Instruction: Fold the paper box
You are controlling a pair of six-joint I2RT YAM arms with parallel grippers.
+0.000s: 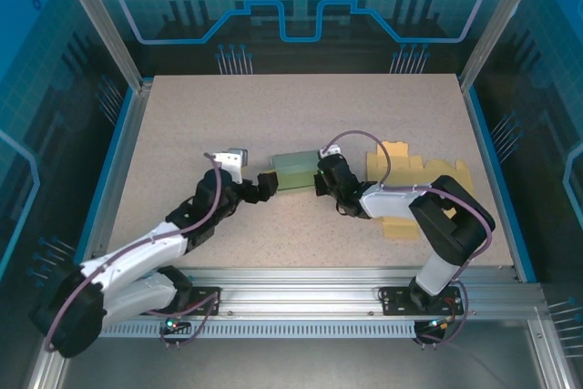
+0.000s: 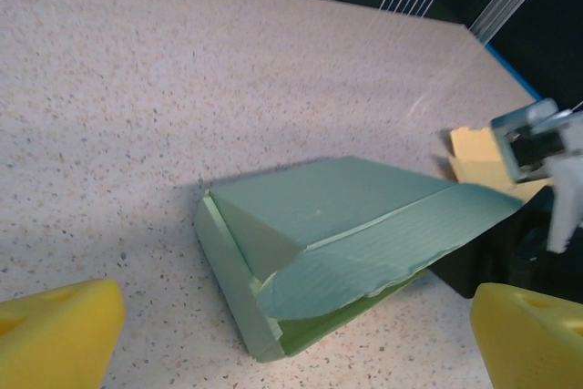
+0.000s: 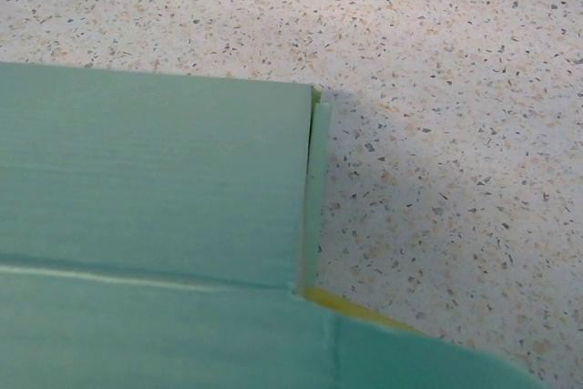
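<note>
The green paper box point(image 1: 293, 173) lies on its side at the middle of the table, partly folded. In the left wrist view the paper box point(image 2: 319, 216) has its long lid flap lifted and stretching right. My left gripper point(image 1: 269, 184) is open at the box's left end, and its yellow fingertips point(image 2: 55, 330) stand wide apart on either side without touching it. My right gripper point(image 1: 321, 179) is at the box's right end, shut on the flap. In the right wrist view a sliver of yellow pad point(image 3: 364, 310) peeks out from under the green flap point(image 3: 155, 179).
A flat yellow cardboard sheet point(image 1: 410, 175) lies on the table right of the box, partly under my right arm; its corner point(image 2: 478, 157) appears in the left wrist view. Blue frame rails and glass walls border the table point(image 1: 301, 107).
</note>
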